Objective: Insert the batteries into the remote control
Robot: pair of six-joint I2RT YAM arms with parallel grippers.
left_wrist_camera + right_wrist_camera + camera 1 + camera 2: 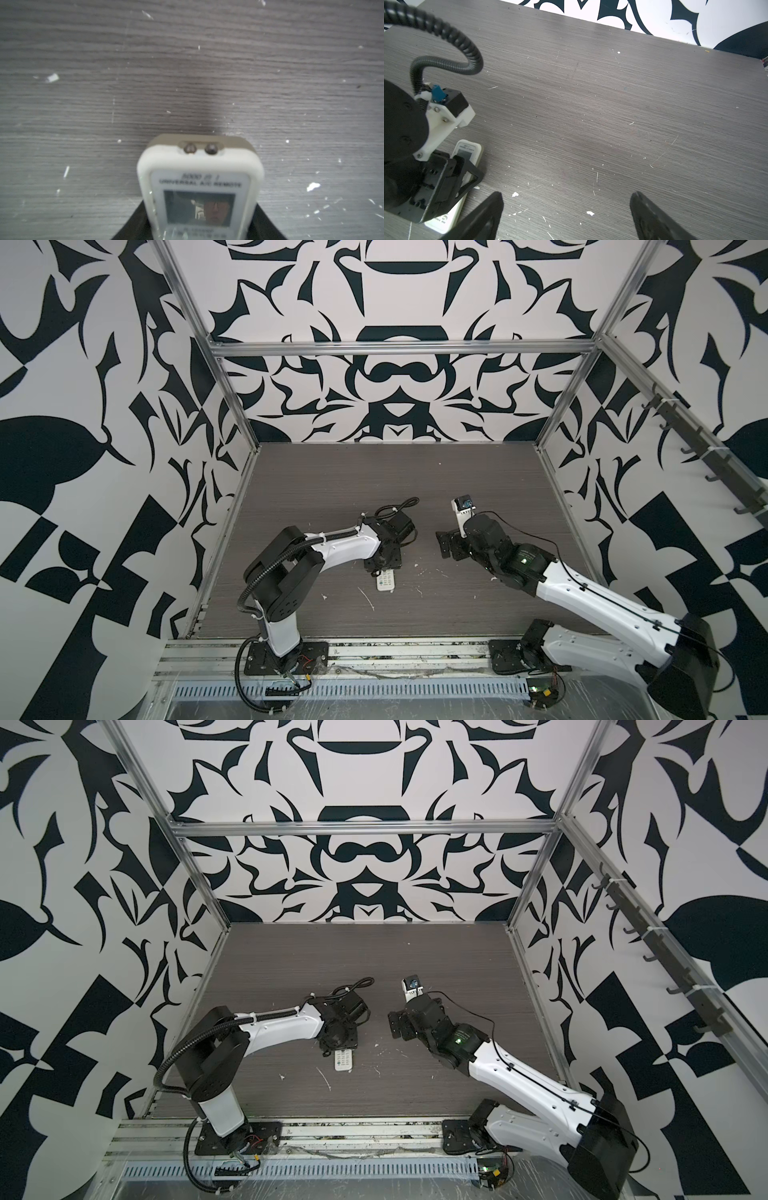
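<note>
Remote control [385,582] [344,1060]: lay face up on the grey wood-grain tabletop [591,104], left of centre in both top views, with its button end toward the front edge.
Left gripper [381,570]: pinched the remote across its width, a black finger [133,228] against each long side (near the screen end).
Remote's end face: two small dark round bulbs [200,148] sat in a slot, and the beige back showed beneath.
Right gripper [566,197]: jaws were spread wide and held nothing; it hovered over bare table, apart from the remote.
White scraps [515,194]: lay scattered on the table near the remote.
</note>
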